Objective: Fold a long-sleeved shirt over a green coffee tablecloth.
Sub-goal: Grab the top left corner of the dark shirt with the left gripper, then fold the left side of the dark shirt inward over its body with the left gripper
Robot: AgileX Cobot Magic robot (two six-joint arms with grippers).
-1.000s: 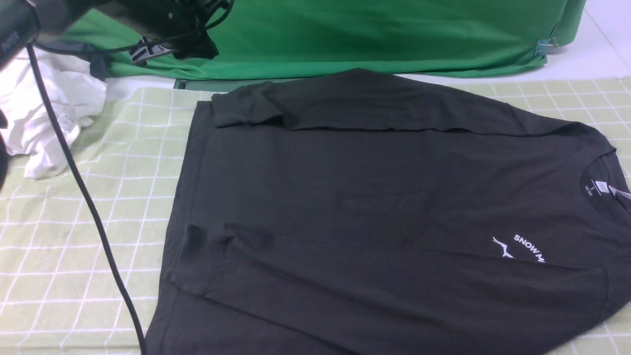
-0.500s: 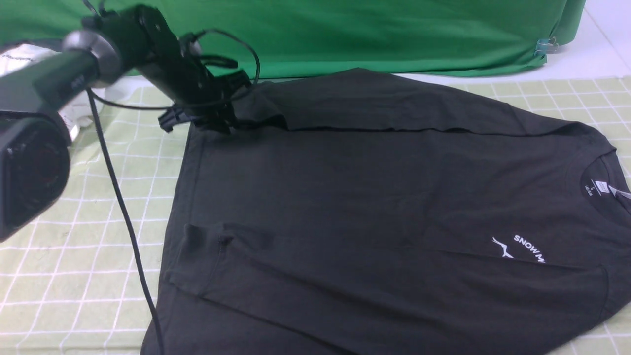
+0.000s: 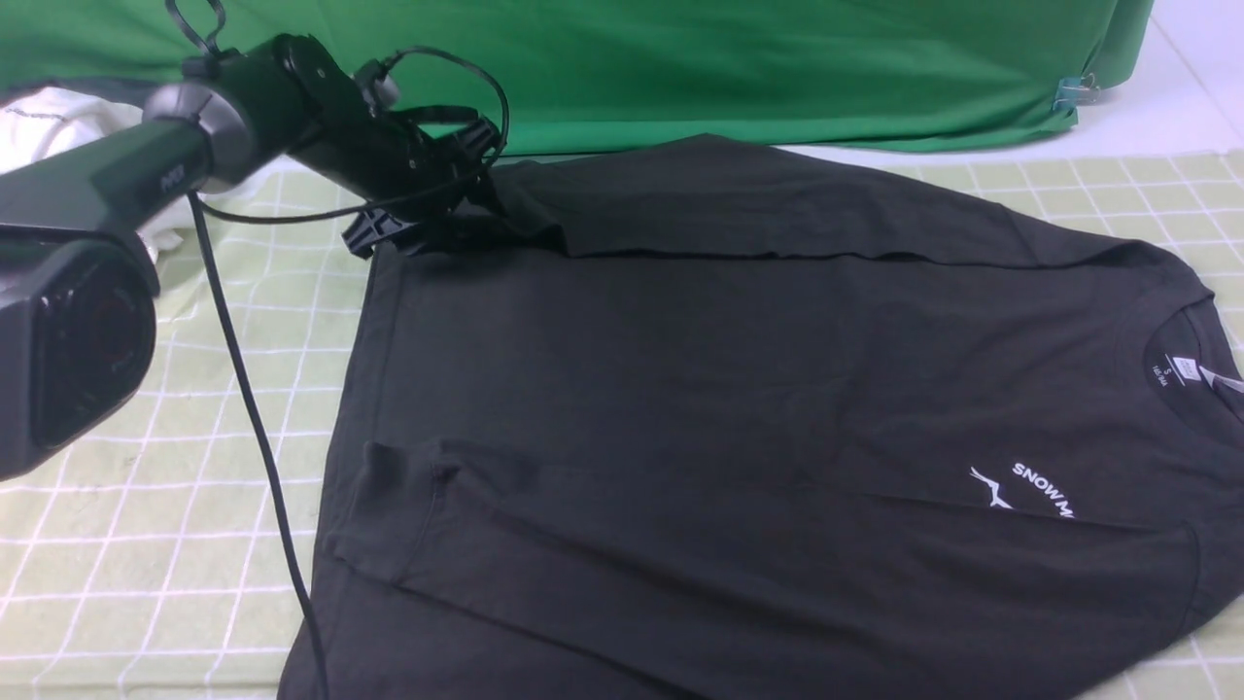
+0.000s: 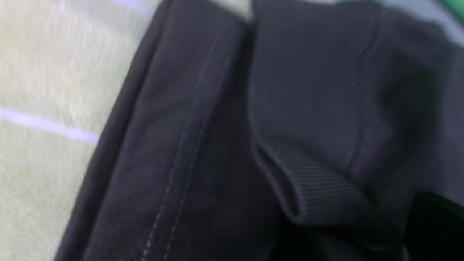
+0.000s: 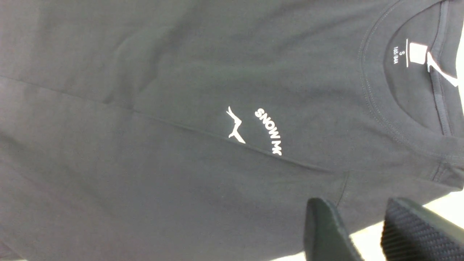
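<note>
1. Left claw [image 3: 428,228]: found at the far left corner of the shirt [image 3: 729,369], low over the cuff [image 4: 308,177] of the far sleeve [image 3: 777,209]. Contact cannot be confirmed. Its jaws are hard to make out against the dark fabric in the front view and blurred in the wrist view, but they are partly open.
2. Right claw [image 5: 359,208]: seen in its wrist view only. Its fingers are set apart and nothing is held between them. It is held over the shirt's edge, near the shoulder.
3. Shirt: laid flat on the tablecloth [image 3: 146,486], with the neck [image 3: 1191,374] toward the right and the hem toward the left.
4. Sleeves: both are folded inward over the body. The far sleeve is laid along the far edge. The near sleeve [image 3: 680,544] is laid across the front, with its end toward the left.
5. Print [image 3: 1030,486]: white; its lower part is covered by the near sleeve's edge.
6. Surroundings: a green cloth [image 3: 777,68] is hung behind the shirt. A white garment [image 3: 58,117] is crumpled at the far left, partly hidden by the left arm. A black cable [image 3: 253,418] is draped from that arm across the tablecloth to the shirt's near left corner.
</note>
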